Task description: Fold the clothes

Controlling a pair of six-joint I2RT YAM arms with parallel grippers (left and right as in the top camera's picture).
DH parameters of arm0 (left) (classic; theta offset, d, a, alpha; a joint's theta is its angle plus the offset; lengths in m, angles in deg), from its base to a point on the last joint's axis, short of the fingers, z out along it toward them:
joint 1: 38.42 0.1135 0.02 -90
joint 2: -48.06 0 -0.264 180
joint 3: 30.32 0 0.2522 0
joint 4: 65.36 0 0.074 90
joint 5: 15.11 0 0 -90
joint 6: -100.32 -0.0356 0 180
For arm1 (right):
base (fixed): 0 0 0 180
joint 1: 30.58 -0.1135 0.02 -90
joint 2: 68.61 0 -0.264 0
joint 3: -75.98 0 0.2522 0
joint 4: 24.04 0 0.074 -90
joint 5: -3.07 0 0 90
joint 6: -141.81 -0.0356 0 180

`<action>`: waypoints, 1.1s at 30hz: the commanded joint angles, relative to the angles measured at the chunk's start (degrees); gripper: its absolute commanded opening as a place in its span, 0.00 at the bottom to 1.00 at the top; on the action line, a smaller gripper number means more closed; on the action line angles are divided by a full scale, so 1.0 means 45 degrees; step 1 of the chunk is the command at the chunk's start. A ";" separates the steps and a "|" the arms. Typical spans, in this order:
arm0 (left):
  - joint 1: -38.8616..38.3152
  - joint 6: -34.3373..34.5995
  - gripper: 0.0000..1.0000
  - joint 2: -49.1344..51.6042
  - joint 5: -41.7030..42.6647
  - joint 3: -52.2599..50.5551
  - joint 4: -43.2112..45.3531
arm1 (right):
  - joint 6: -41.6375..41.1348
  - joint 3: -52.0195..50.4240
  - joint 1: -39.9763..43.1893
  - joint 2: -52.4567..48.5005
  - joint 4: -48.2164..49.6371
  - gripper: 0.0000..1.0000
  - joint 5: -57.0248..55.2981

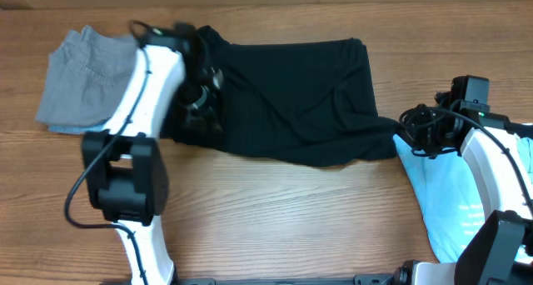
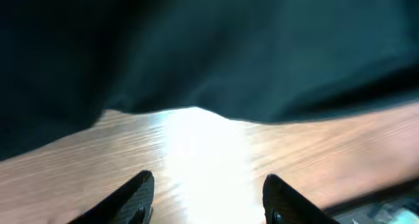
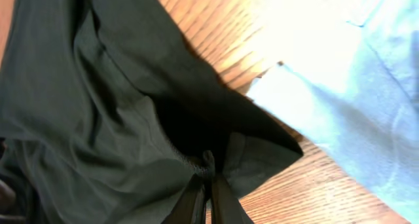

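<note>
At far edge of desk (image 1: 275,218) lay large black soft-fabric shirt (image 1: 291,93); judged limp, light, best pinched at corners. Right gripper (image 3: 208,185) clamped shirt corner; left gripper (image 2: 206,191) part-open, empty.

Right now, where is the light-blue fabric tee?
In the overhead view, the light-blue fabric tee lies far right, under the right arm, beside the large black shirt's corner.

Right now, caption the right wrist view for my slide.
Right tool shut on the black shirt, light-blue tee beside it.
</note>
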 commanded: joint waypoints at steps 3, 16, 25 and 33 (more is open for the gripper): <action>-0.0520 0.2574 0.63 0.0092 -0.1923 -0.2744 0.2074 | -0.0165 0.0185 0.0087 0.0121 -0.0097 0.04 -0.0291; -0.0408 0.5066 0.53 -0.0049 -0.1875 -0.5377 0.7276 | -0.0063 0.0185 0.0087 0.0121 -0.0248 0.04 -0.0340; -0.0408 0.3963 0.04 -0.0636 -0.3094 -0.4920 0.4017 | 0.0180 0.0185 0.0092 0.0194 -0.1554 0.04 -0.0816; 0.0083 0.3929 0.05 -0.4046 -0.4828 -0.3876 0.0554 | 0.0850 0.0185 0.0087 0.1005 -0.3682 0.04 -0.0913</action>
